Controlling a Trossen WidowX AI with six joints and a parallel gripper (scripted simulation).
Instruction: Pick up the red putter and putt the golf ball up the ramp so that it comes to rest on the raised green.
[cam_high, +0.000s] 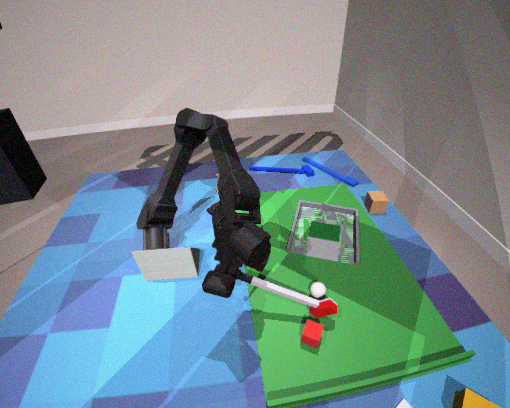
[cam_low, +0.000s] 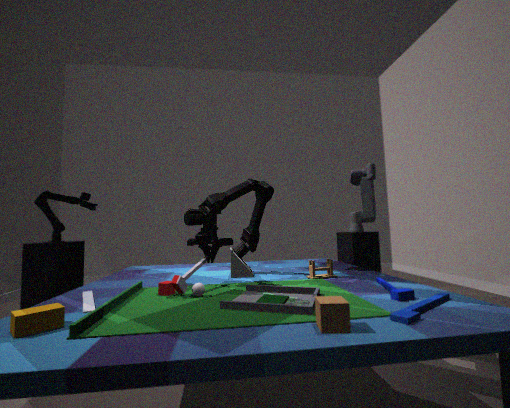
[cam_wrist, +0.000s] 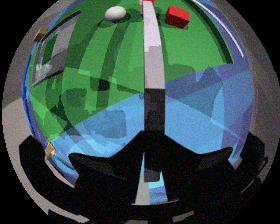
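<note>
green mat (cam_high: 380, 300), end effector (cam_high: 220, 282) gripping red putter (cam_high: 300, 298), golf ball (cam_high: 318, 289) beside head, red block (cam_high: 312, 333) near

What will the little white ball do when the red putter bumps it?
It will probably roll easily: the golf ball is round and sits on the flat green mat. It likely goes away from the red putter head right beside it. It may run off course, since little around it looks able to stop it.

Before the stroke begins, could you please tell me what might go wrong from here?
The red cube lies close behind the putter head, so a backswing might clip it. The ball must reach the raised green; aimed badly, it could catch the ramp's grey border. The jaws hold only the shaft's end, so it may twist.
</note>
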